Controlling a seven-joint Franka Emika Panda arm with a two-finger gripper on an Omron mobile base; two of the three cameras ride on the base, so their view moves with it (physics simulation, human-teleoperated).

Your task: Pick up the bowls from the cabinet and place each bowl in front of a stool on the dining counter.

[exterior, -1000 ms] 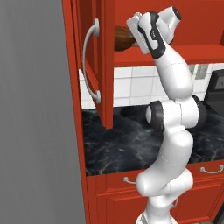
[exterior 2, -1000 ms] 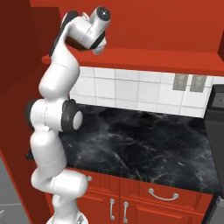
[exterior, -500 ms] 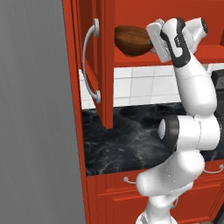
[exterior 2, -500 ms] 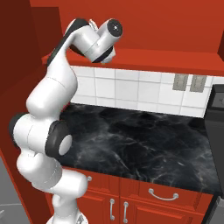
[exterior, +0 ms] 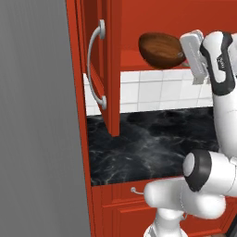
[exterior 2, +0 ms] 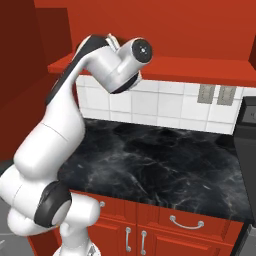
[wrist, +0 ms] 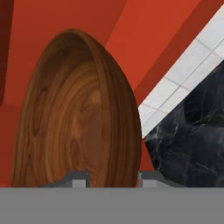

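The reddish-brown bowl (exterior: 161, 49) hangs tilted just off the front edge of the cabinet shelf (exterior: 139, 59), its rim pinched by the closed pincer (exterior: 184, 52), so I'd carry it out slowly, clear of the open door (exterior: 102, 60).

You won't find any readable text, label, brand, number or sign on anything in these views.

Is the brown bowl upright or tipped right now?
Tipped. The brown bowl hangs on its side in the gripper, clear of the cabinet shelf, its rim running vertically in the hand view.
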